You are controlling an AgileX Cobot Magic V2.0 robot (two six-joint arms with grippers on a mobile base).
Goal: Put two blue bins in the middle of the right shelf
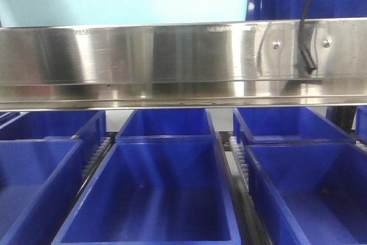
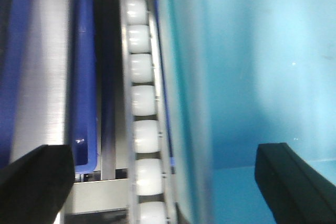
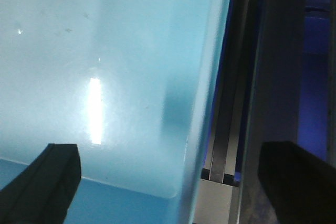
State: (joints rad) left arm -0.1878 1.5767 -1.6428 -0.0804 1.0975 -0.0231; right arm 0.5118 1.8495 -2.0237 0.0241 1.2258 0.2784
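Astride the light-blue bin (image 3: 105,51) walls, both jaws gape (wide).

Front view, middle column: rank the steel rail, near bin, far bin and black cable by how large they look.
1. rail, spanning the frame
2. near bin, cropped at the bottom
3. far bin; it sits further back, so its true size may match the near one
4. cable
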